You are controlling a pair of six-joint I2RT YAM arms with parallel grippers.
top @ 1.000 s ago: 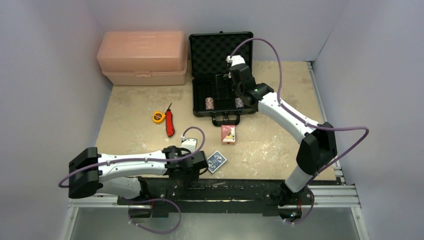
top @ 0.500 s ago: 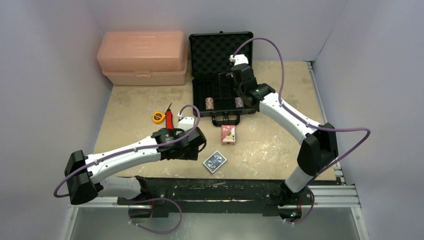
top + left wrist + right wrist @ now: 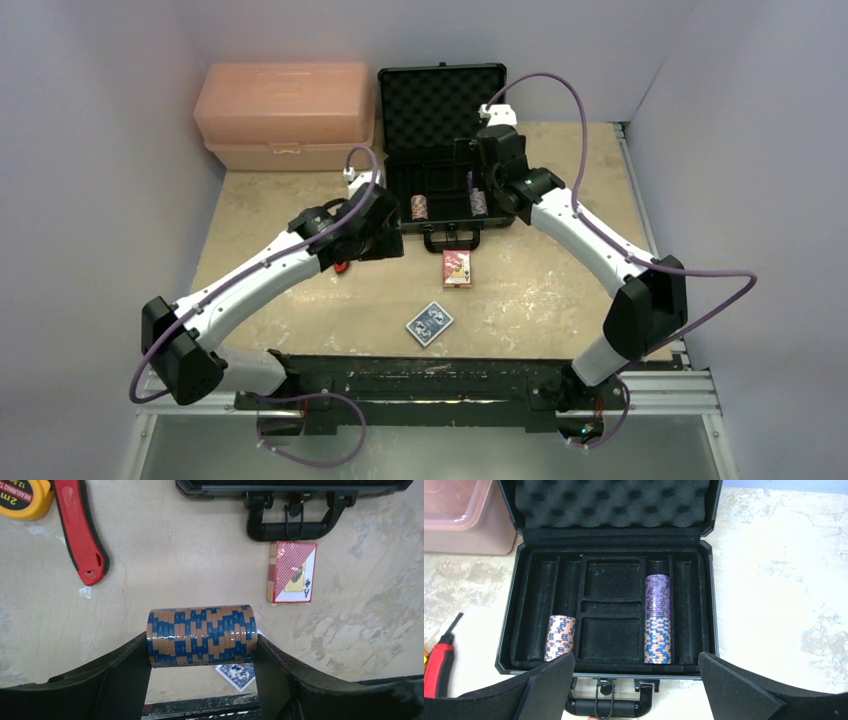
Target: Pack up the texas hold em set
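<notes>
The left gripper [image 3: 202, 650] was clamped end to end on a roll of orange-and-blue striped poker chips [image 3: 201, 635], held sideways above the bare desk. Clear shrink-wrap bound those discs into one roll, so in my judgement a jolt or a slackened grip could have let the roll drop but not scatter chips. A roll arriving skewed might also have caught on a divider of the black foam-lined hard briefcase [image 3: 706, 605], open at the middle of the far edge.

The other hazard was crowding: the right gripper [image 3: 636, 677], jaws wide apart and empty, hung over the right part of the case's inside, just where the left arm seemed bound.

The left wrist sat beside the case's near-left corner, the forearm running diagonally back to an elbow by the near-left corner of the desk. The right arm reached from the near edge to the case.

The red card deck [image 3: 292, 572] and blue card deck [image 3: 429, 323] lay unpacked toward the near edge (a red utility knife [image 3: 77, 535] lay leftward).
</notes>
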